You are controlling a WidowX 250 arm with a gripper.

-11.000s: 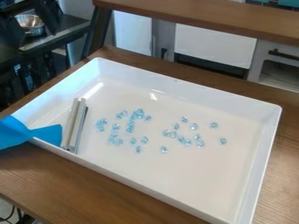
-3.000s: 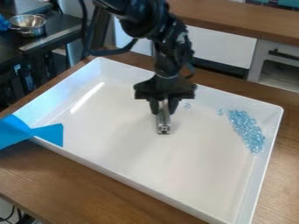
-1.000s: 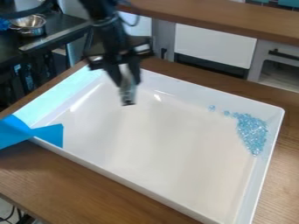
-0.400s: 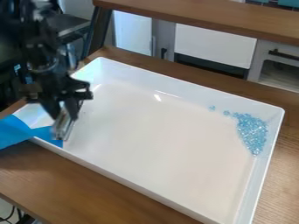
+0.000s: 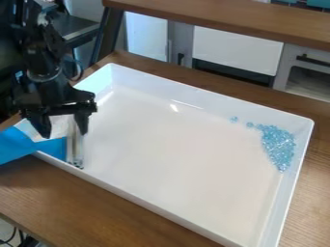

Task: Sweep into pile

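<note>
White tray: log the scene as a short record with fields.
container: white rectangular tray on a brown wooden table
material swept: small clear-blue crystals, mostly bunched against the tray's right wall in the picture
stray: a couple of crystals apart from the bunch, toward the far wall
tool: silvery metal bar, in the tray at the picture's left
gripper: black two-finger gripper, fingers spread, above the tray's left end
marker: bright blue sheet at the tray's left corner
</note>
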